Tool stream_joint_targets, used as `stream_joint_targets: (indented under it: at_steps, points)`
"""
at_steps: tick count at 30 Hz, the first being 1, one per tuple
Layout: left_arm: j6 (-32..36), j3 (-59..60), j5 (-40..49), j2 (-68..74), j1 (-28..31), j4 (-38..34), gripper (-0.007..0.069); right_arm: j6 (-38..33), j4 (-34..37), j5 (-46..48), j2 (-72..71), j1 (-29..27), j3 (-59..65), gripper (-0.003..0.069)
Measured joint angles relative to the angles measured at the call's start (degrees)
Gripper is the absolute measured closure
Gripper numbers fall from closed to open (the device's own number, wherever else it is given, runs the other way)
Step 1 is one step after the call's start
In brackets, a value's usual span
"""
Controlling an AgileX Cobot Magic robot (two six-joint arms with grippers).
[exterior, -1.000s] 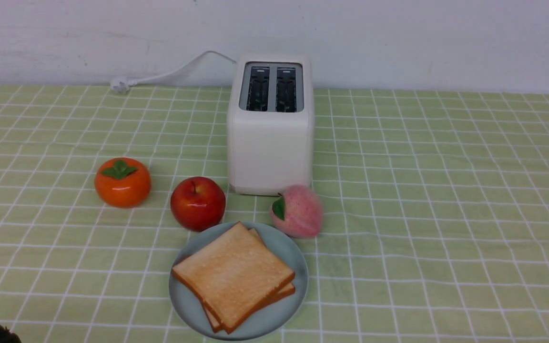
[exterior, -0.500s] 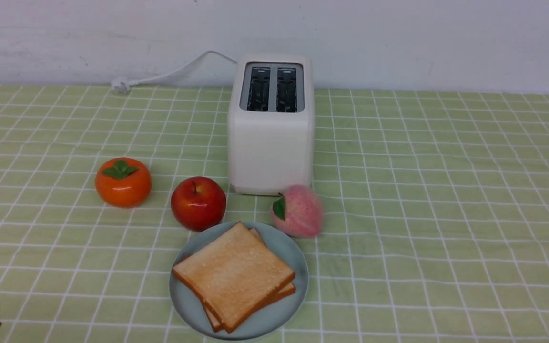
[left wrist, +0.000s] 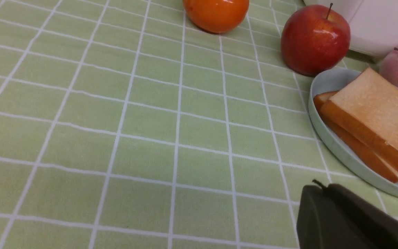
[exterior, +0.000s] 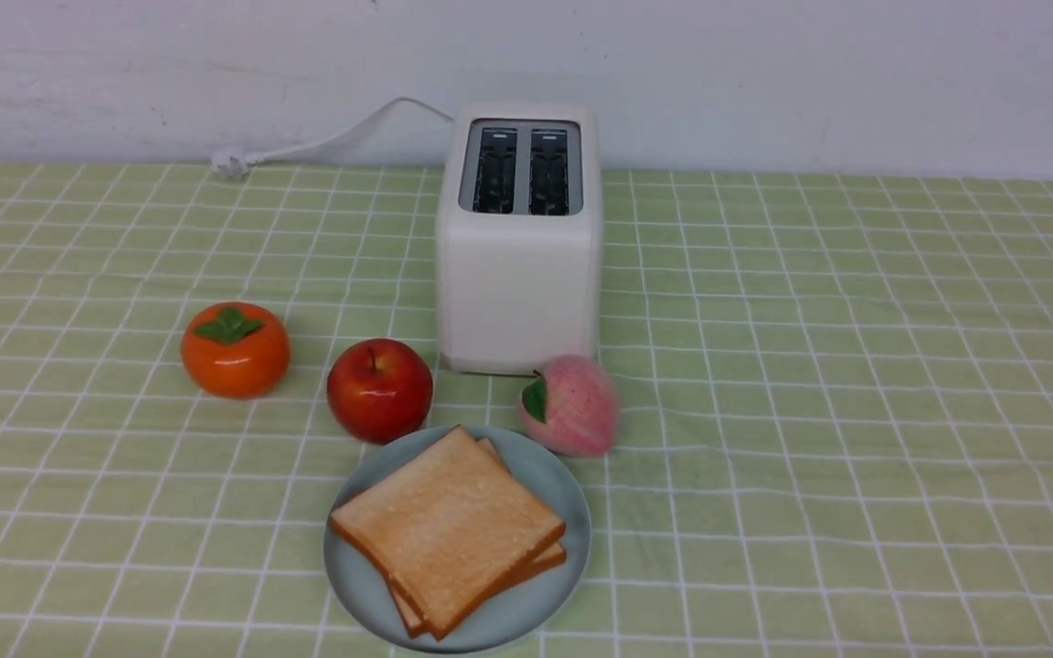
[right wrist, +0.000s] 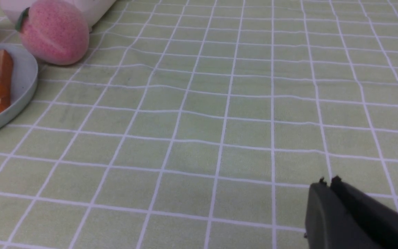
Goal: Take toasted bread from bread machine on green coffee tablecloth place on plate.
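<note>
Front view: a dark shape that sat at the lower left edge of the picture a moment ago is gone, so the left arm has pulled clear of the scene. Both slices of toasted bread [exterior: 449, 530] lie stacked on the plate [exterior: 357, 585], just in front of the bread machine [exterior: 519, 274], whose two slots stand empty. By this the task looks finished. An apple [exterior: 379, 389] and a peach [exterior: 569, 405] touch or nearly touch the plate's far rim, between it and the bread machine; a persimmon [exterior: 235, 350] sits well to the machine's left. The green coffee tablecloth [exterior: 856, 411] lies bare to the machine's right.

Left wrist view: the left pincer [left wrist: 318, 193] is closed and holds nothing, hanging just beside the plate's rim, not touching it. Open cloth stretches away from the plate.

Right wrist view: the right pincer [right wrist: 327, 185] is closed on nothing, well apart from the plate, with wrinkled cloth all round.
</note>
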Motion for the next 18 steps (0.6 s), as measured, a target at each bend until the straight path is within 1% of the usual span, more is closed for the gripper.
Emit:
stream_joint_targets:
  at_steps: [18]
  points:
    - [-0.2, 0.0, 0.0, 0.0, 0.0, 0.0, 0.0638, 0.0, 0.0, 0.0, 0.0, 0.0, 0.0, 0.0635]
